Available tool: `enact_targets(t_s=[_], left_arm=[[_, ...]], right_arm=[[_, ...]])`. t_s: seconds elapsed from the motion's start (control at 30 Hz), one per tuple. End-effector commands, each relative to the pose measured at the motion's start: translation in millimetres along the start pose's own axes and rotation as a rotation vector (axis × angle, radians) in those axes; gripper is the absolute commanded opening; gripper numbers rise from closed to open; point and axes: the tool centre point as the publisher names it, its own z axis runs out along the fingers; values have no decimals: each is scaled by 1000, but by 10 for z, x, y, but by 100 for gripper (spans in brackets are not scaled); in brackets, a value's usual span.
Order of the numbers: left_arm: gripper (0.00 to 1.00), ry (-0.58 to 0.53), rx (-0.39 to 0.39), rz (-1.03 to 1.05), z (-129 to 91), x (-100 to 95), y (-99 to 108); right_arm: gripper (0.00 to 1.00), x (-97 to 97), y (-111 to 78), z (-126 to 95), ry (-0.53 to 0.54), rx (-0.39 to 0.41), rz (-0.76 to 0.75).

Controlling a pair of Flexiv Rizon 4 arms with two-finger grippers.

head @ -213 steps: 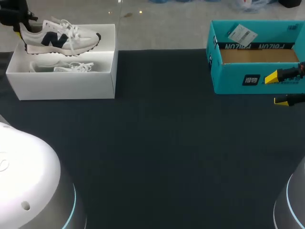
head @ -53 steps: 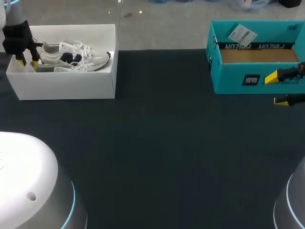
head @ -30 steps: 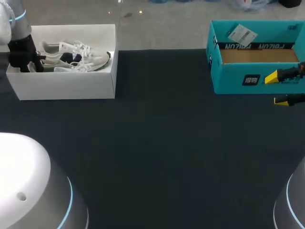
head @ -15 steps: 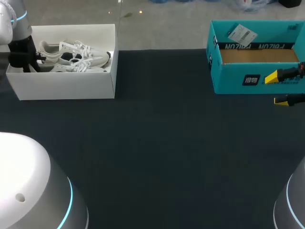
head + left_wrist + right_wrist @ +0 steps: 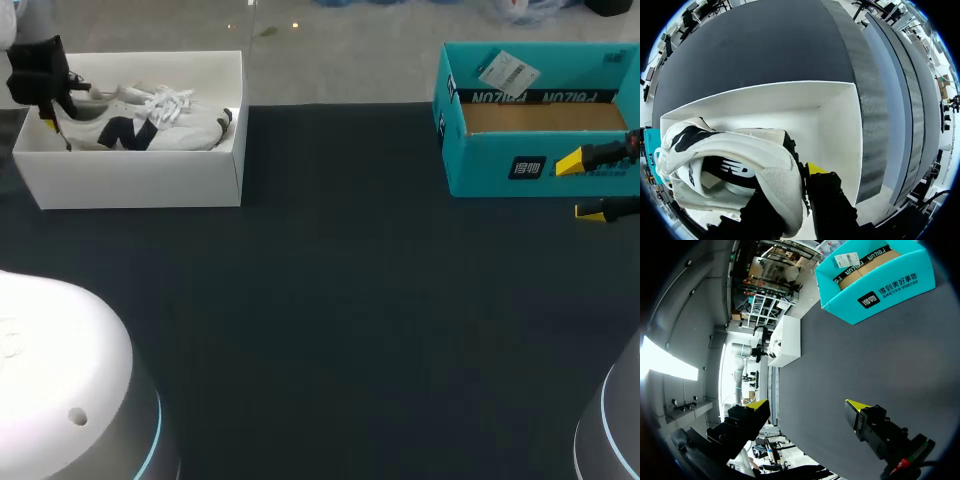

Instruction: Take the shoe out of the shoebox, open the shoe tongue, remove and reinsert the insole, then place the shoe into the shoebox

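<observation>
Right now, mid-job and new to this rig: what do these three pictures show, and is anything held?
Two robot arms stand at a dark table. One picture looks down from above and behind them; the two round ones come from a camera on each wrist. The left end effector is shut on the heel of a white shoe, in or just above a white box at far left; I cannot tell which. The left wrist picture shows that grip close up. The right end effector is open and empty, near an open teal box at far right.
</observation>
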Motion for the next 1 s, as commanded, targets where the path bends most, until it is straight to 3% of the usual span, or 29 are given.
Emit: enact_targets(t_s=[0.03,0.27,0.5,0.73,1.0], left_arm=[[0,26,-21,-28,-483,-82,-137],[0,34,-76,-49,-859,-121,-238],[0,38,-81,-47,-1150,-98,-323],[0,51,-100,-104,-1358,55,-280],[0,71,-96,-107,-1447,123,-237]], right_arm=[[100,1,0,7,-2,0,1],[100,1,0,7,-2,0,1],[100,1,0,7,-2,0,1],[100,1,0,7,-2,0,1],[100,1,0,7,-2,0,1]])
